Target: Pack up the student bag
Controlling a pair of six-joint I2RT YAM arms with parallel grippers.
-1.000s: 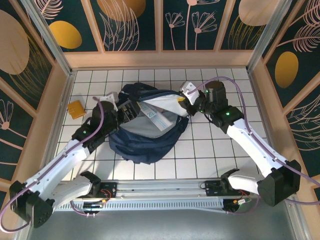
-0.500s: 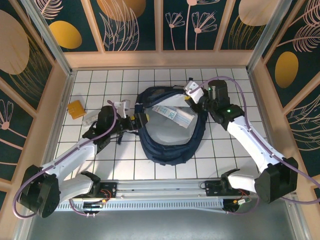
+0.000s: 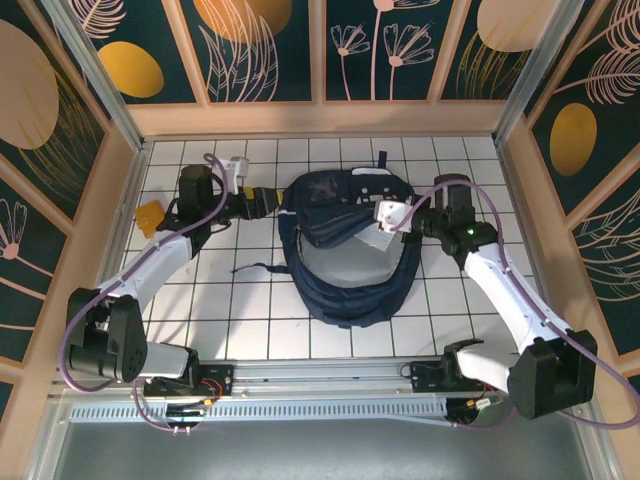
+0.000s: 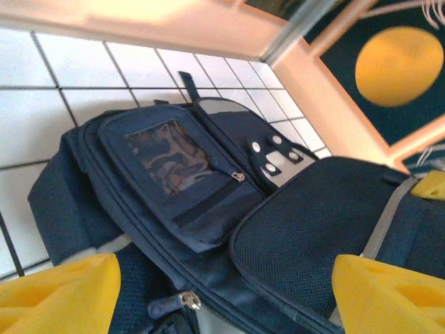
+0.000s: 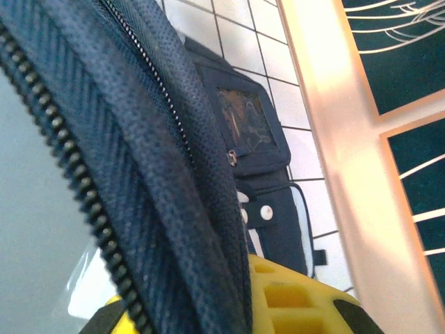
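The student bag [image 3: 345, 290], navy blue, lies in the middle of the tiled table with its main zip open and pale lining showing. Its front pocket [image 3: 325, 195] with a patterned window faces up at the back. My right gripper [image 3: 385, 216] is over the bag's upper right part, shut on the zipped edge of the opening. In the right wrist view the navy fabric and zipper [image 5: 139, 139] run between the yellow fingers [image 5: 299, 299]. My left gripper [image 3: 266, 200] is just left of the bag, open. In the left wrist view its fingers [image 4: 389, 296] stand wide with the bag [image 4: 181, 174] beyond them.
A small orange-yellow packet [image 3: 150, 217] lies at the far left near the wooden wall. A black strap [image 3: 255, 268] trails from the bag over the tiles to the left. Wooden walls close the table at the back and both sides.
The bag has been dragged right and its front panel has tipped back, so the front pocket now faces up. The left arm swung back and to the left. The right gripper came forward, still gripping the bag.
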